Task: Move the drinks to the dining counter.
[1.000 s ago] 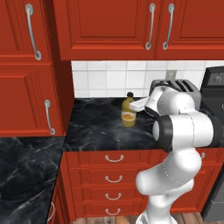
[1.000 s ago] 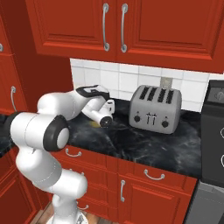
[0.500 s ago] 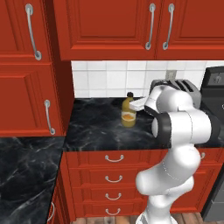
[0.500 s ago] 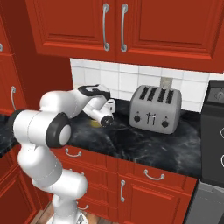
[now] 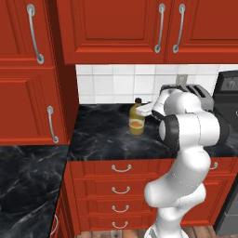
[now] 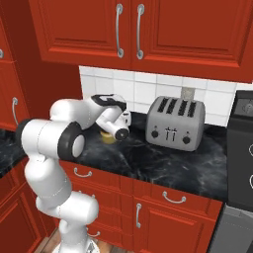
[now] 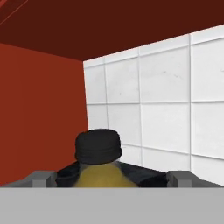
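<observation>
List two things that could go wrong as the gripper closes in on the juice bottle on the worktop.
The gripper has its fingertips either side of the juice bottle, just below the dark cap; a grip that high might tip the bottle. The bottle stands near the tiled wall, so pushing forward could knock it against the tiles.

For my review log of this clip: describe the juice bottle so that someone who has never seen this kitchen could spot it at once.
Look at the black marbled worktop under the red wall cabinets, against the white tiled wall. Left of the silver toaster stands the juice bottle, upright, with the gripper right at it. It is the one small amber-orange thing there, tall, with a dark cap.
</observation>
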You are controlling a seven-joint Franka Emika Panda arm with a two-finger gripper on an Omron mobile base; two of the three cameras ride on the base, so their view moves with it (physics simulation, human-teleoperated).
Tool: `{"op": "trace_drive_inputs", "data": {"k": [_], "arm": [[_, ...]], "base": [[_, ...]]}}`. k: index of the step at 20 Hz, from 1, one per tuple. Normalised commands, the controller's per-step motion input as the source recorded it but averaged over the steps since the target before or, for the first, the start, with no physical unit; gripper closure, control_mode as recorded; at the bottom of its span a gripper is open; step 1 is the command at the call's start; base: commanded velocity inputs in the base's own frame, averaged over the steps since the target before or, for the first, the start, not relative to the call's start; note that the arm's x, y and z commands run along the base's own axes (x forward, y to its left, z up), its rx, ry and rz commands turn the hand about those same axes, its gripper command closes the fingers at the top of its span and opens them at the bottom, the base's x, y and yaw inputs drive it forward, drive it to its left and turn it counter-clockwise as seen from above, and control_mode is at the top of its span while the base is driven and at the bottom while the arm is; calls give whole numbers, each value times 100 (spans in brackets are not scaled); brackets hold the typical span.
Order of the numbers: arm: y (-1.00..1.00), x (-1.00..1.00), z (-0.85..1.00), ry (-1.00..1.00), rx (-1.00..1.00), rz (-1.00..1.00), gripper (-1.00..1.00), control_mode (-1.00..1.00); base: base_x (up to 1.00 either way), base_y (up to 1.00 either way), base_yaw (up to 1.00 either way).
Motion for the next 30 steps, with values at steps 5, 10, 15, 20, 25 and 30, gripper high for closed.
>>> {"op": "trace_drive_inputs", "data": {"k": [5, 10, 15, 20, 25, 30], "arm": [[0, 16, -1, 0, 0, 0, -100, -100], [0, 13, -9, 0, 0, 0, -100, -100], [0, 10, -8, 0, 0, 0, -100, -100], [4, 0, -1, 0, 0, 0, -100, -100], [9, -1, 0, 0, 0, 0, -100, -100], [2, 0, 0, 0, 0, 0, -100, -100]], "base": [[0, 0, 0], [0, 0, 0], [0, 0, 0], [0, 0, 0], [0, 0, 0], [0, 0, 0]]}}
